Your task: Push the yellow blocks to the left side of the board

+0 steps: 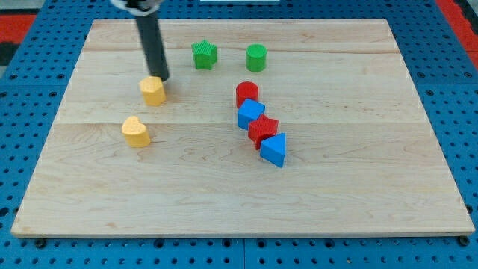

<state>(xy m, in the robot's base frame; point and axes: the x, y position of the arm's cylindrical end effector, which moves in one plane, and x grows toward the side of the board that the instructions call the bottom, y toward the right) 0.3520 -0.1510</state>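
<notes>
No gripper is fitted — my tip [162, 78] is set touching the upper yellow block [153, 91], just toward the view's top-right of it; the second yellow block [136, 131] is found below-left — leftward pushing suits.

Bright, even, diffuse light fills the frame. The wooden board [224, 187] shows no glare, and blocks cast only faint, short shadows. Focus is sharp throughout, though the rod [151, 41] blurs slightly at the upper left edge.
</notes>
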